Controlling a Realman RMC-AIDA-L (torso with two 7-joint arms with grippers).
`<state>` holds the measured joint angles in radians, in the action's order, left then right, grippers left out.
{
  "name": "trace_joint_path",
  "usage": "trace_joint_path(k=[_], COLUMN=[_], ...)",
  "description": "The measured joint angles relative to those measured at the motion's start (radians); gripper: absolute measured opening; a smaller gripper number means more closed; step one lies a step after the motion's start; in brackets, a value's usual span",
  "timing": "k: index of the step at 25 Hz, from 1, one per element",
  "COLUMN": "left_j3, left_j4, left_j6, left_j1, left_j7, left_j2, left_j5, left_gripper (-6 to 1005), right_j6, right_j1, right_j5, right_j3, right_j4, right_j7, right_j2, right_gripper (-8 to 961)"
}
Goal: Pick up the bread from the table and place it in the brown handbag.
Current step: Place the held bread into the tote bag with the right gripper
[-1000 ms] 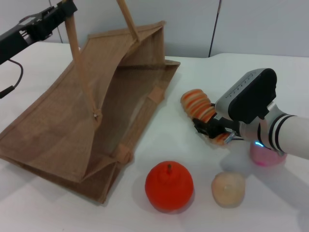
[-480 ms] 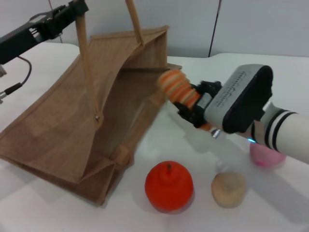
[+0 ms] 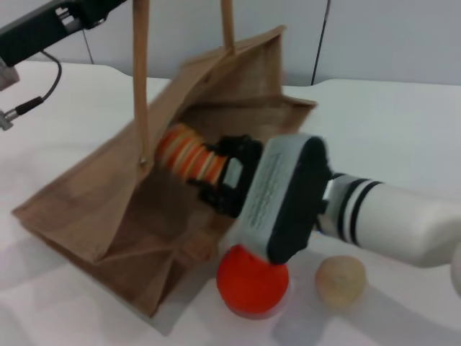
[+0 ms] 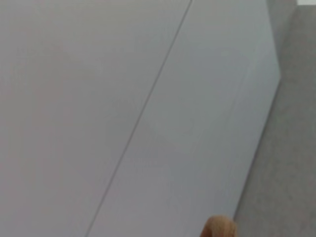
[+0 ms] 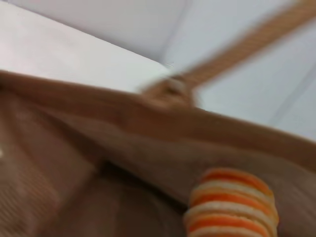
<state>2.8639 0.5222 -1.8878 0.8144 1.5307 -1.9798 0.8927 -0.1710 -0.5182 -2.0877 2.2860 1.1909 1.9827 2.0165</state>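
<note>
My right gripper [image 3: 213,174] is shut on the bread [image 3: 184,153], an orange and cream striped loaf, and holds it inside the open mouth of the brown handbag [image 3: 101,209]. The bread's free end points into the bag, above its lower wall. In the right wrist view the bread [image 5: 232,210] shows in front of the bag's woven inside [image 5: 74,163]. My left gripper [image 3: 90,11] is at the top left, shut on a handle strap [image 3: 140,79], and holds the bag's mouth open. The bag lies on its side on the white table [image 3: 403,122].
An orange-red round fruit [image 3: 251,285] sits right under my right wrist. A round beige bun [image 3: 341,280] lies to its right. The second strap [image 3: 228,25] rises at the bag's far side. A cable [image 3: 39,94] hangs from the left arm.
My right gripper lifted the bread off the table and carried it left into the bag's mouth. My left gripper drew the handle up and to the right, raising the bag's upper wall.
</note>
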Motion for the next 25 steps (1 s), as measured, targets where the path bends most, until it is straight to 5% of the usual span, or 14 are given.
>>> trace_joint_path(k=[12, 19, 25], left_j3=[0.0, 0.0, 0.0], left_j4=[-0.003, -0.032, -0.101], left_j6=[-0.038, -0.053, -0.06], left_j1=[0.075, 0.109, 0.105], left_j7=[0.048, 0.065, 0.066], left_j2=[0.012, 0.013, 0.037], left_j5=[-0.091, -0.149, -0.157], left_gripper=[123, 123, 123], right_j6=[0.122, 0.36, 0.537], right_j1=[-0.109, -0.194, -0.204], right_j5=[0.0, 0.0, 0.008], right_j3=[0.223, 0.383, 0.405], right_j4=[-0.023, -0.161, -0.29], right_j7=[-0.131, -0.161, -0.151], right_j2=[0.005, 0.014, 0.019], right_gripper=[494, 487, 469])
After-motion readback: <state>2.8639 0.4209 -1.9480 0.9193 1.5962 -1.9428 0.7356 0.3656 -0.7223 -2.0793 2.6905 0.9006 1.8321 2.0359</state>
